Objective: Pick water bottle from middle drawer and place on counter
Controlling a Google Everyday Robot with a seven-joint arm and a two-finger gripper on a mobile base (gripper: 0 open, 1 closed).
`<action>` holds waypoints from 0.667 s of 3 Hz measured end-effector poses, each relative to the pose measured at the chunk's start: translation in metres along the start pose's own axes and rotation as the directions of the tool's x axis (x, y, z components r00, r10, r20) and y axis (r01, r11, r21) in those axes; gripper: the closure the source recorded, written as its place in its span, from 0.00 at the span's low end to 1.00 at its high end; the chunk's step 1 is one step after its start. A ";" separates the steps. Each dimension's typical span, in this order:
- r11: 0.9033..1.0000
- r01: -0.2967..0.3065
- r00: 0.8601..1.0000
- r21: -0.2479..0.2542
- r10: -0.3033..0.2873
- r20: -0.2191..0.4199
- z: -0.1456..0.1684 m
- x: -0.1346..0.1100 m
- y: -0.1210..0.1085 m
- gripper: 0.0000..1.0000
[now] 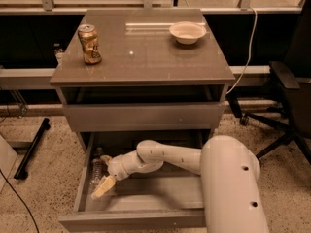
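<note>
The middle drawer [146,217] is pulled open below the counter [146,57]. The water bottle [97,168], clear with a pale cap, sits in the drawer against its left wall. My white arm reaches down into the drawer from the right. My gripper [104,173] is right next to the bottle on its right side. Its cream fingers [104,186] are spread apart, one toward the drawer's front and one toward the back. I cannot tell whether they touch the bottle.
A dented gold-brown can [90,43] stands at the counter's left and a white bowl [187,32] at its back right. The upper drawer front [141,116] is closed. A black office chair [286,101] stands to the right and a black bar [31,148] lies on the floor to the left.
</note>
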State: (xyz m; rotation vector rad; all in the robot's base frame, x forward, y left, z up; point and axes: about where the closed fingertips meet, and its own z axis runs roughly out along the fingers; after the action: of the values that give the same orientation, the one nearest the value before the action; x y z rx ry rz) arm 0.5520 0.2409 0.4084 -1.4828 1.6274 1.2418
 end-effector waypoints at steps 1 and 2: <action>1.000 0.000 1.000 0.000 0.000 0.000 0.000 0.000 0.000 0.00; 1.000 0.000 1.000 0.000 0.000 0.000 0.000 0.000 0.000 0.26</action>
State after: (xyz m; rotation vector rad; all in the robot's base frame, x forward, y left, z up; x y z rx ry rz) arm 0.5520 0.2409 0.4084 -1.4828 1.6274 1.2418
